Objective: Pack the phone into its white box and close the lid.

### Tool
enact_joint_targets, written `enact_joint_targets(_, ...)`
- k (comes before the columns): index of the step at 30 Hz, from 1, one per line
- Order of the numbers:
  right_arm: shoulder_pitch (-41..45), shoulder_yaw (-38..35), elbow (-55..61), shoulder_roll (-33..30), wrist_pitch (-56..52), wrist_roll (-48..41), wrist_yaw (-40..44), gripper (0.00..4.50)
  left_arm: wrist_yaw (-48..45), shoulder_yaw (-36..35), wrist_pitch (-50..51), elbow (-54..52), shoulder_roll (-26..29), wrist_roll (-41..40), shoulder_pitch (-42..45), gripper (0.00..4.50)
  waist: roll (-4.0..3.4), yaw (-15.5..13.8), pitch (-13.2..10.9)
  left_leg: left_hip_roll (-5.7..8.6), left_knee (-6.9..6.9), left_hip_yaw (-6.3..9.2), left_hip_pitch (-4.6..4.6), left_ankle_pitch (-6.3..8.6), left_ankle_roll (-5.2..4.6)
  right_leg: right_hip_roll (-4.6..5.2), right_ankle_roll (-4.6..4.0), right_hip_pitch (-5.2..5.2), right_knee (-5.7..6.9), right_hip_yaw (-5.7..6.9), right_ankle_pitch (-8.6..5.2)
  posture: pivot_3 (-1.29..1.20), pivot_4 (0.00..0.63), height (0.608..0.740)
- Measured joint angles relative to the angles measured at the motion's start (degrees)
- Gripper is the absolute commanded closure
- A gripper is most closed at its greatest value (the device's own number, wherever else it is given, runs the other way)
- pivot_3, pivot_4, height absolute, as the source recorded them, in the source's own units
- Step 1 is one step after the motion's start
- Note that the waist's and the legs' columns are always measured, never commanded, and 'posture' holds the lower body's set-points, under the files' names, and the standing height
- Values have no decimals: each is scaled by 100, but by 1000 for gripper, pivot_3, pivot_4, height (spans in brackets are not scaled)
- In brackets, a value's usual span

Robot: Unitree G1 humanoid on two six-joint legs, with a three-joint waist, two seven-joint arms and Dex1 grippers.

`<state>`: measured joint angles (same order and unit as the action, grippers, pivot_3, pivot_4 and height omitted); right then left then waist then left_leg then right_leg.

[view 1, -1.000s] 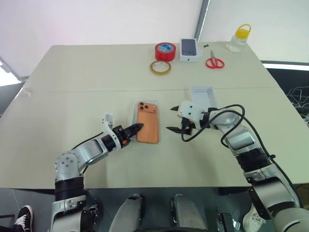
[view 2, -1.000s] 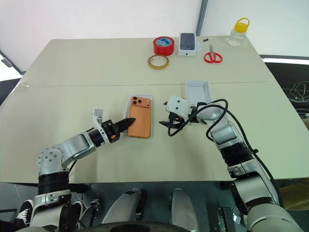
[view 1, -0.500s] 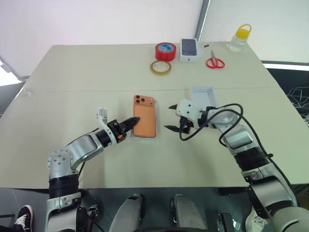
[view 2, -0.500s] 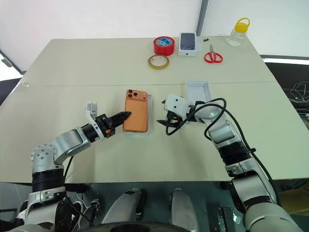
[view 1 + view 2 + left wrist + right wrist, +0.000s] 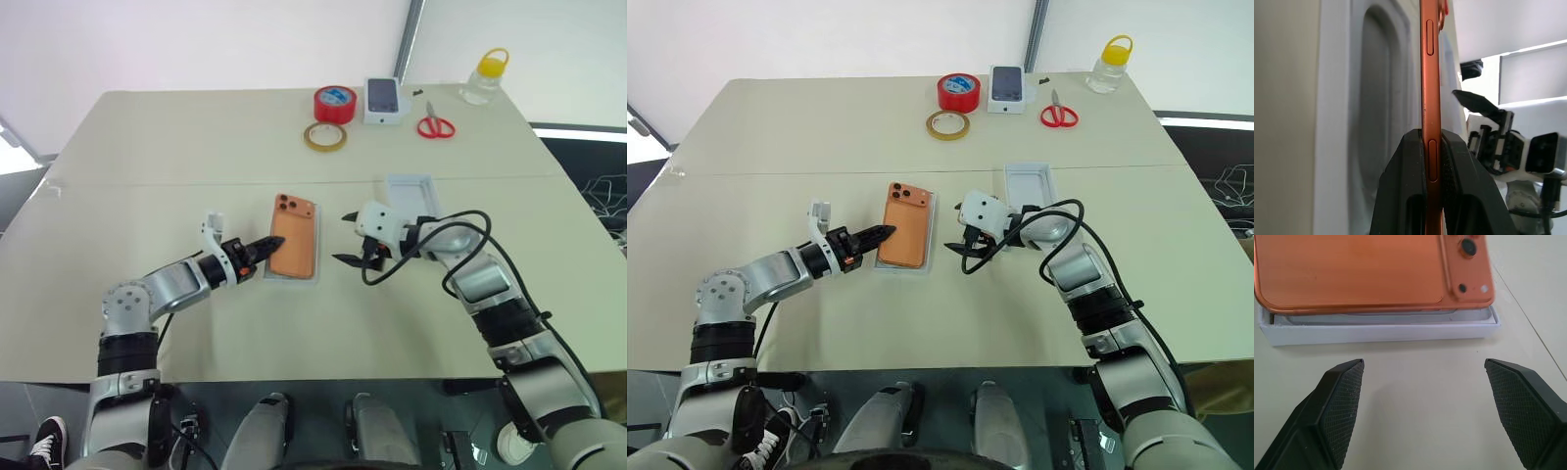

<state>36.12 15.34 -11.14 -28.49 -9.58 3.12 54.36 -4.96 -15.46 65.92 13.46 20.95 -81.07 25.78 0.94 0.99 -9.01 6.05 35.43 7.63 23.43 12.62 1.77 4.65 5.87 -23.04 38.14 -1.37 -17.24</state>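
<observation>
phone (image 5: 1430, 98) pinched between left fingers (image 5: 1400, 186)

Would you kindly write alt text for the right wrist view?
An orange phone, back up with its camera bump visible, sits slightly raised over a shallow white box on a beige table. The right hand waits just in front, its two black fingers spread wide.

Orange phone (image 5: 294, 247), white box (image 5: 1376, 331), red tape roll (image 5: 335, 103), red-handled scissors (image 5: 436, 126), yellow-capped bottle (image 5: 487, 76)
</observation>
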Motion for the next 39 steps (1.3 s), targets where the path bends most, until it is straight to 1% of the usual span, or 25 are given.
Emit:
enact_joint_targets(3,-1,0,3,-3,-1,8,-2,363,-204,52,3,14,0,258,62,4361,0,-9,0,0,0,0,2,0,0,1,0,0,0,0,0,0,150,740)
enact_joint_targets(5,-1,0,10,-4,-5,7,-2,363,-294,73,9,14,-10,387,108,3512,0,-5,0,0,0,0,2,0,0,2,0,0,0,0,0,0,150,740)
enact_joint_targets(7,-2,0,10,-6,-6,8,-3,363,-363,72,7,13,-39,484,133,2765,0,-1,0,0,0,0,2,0,0,1,0,-1,0,0,0,0,150,740)
enact_joint_targets(11,-5,0,21,-7,-7,7,-3,363,-596,47,16,-64,-60,565,180,779,0,-5,0,0,1,0,1,0,0,2,0,2,0,0,0,0,150,740)
enact_joint_targets(12,-5,0,22,-7,-7,7,-3,363,-625,37,25,-80,-68,561,189,347,-1,-5,1,0,2,0,0,0,0,2,0,3,0,0,0,0,150,740)
enact_joint_targets(20,-4,0,22,-5,-3,18,-8,363,-630,0,223,-327,-39,699,200,347,-2,0,1,0,2,1,-2,0,0,1,0,5,0,1,0,0,150,740)
enact_joint_targets(32,0,1,3,55,0,29,-13,363,-75,-183,544,-592,44,710,284,347,-1,1,1,0,2,1,-1,0,0,1,0,2,2,0,0,0,150,740)
enact_joint_targets(36,20,9,-38,80,14,53,-14,363,2,-127,656,-757,238,885,381,347,-1,12,1,0,1,1,-1,0,0,1,0,0,2,0,0,0,150,740)
enact_joint_targets(39,27,9,-43,104,15,54,-15,363,29,-167,738,-803,265,910,411,347,-1,2,1,0,1,0,-1,0,0,1,0,2,1,0,0,0,150,740)
